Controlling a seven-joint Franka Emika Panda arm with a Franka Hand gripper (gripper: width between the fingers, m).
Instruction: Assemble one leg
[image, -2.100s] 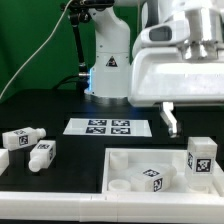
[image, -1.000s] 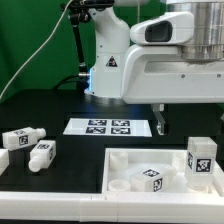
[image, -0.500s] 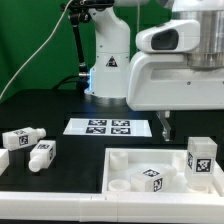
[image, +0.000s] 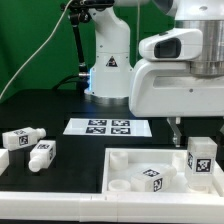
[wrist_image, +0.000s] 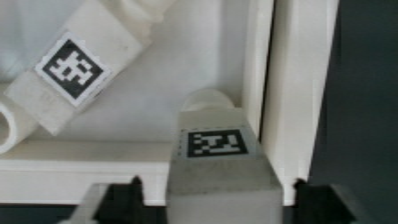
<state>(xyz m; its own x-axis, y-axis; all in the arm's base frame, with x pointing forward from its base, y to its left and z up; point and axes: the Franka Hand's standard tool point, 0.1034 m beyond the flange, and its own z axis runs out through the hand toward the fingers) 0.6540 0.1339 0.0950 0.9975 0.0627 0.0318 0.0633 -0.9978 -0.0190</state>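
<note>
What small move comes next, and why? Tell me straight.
Probably close the gripper on the upright leg. In the wrist view its open fingers straddle the upright leg standing in the tray, and the exterior view shows them down to its top, so closing now should grip it there.

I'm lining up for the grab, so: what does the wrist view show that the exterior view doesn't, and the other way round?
Only the wrist view: the tool is open, with a fingertip on each side of the upright leg and a gap on both sides. Only the exterior view: two loose legs on the table at the exterior view's left, one farther, one nearer, plus the marker board and the arm's base. Both: the upright leg at the tray's edge, and a second leg lying in the tray.
</note>
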